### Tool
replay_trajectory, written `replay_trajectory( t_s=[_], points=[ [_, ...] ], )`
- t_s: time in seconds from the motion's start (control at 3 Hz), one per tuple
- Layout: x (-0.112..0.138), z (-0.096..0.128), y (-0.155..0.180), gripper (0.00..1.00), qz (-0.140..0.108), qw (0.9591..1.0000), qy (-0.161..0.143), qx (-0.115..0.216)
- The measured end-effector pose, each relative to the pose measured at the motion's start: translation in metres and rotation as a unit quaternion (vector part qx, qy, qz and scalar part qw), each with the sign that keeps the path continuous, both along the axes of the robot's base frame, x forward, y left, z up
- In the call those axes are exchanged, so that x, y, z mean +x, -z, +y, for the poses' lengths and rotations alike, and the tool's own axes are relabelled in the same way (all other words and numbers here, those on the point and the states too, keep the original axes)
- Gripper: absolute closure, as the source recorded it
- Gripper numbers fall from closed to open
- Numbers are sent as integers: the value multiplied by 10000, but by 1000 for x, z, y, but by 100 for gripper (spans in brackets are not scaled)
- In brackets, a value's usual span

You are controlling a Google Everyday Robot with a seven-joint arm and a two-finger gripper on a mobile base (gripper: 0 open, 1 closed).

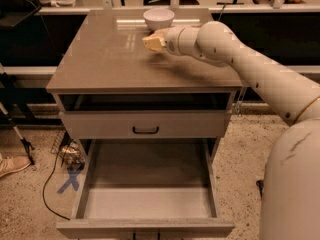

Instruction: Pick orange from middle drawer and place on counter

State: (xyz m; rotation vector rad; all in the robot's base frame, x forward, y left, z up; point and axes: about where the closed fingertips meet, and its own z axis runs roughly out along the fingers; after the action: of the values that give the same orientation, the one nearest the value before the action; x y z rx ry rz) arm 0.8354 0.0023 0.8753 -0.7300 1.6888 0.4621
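Note:
The middle drawer (pixel 145 204) is pulled out at the bottom of the view, and its flat grey floor is bare. The counter (pixel 110 59) is the glossy grey-brown cabinet top. My gripper (pixel 153 42) hangs low over the back middle of the counter, just in front of the white bowl (pixel 158 18). Its pale tan tip points left. My white arm (pixel 235 59) reaches in from the right. No orange shows on the counter or in the drawer; the gripper is empty.
A shallower drawer front with a black bar handle (pixel 145 130) is closed above the open drawer. A pale shelf (pixel 75 6) with a bag and clutter runs behind the cabinet. Cables and a blue mark (pixel 70 179) lie on the floor at left.

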Motion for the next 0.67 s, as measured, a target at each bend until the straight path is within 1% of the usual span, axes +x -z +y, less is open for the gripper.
replay_trajectory(
  t_s=[0.33,0.67],
  points=[
    [9,4,12,37,39,10000,-9,50],
    [11,6,15,14,11,9999,-22,102]
  ],
)
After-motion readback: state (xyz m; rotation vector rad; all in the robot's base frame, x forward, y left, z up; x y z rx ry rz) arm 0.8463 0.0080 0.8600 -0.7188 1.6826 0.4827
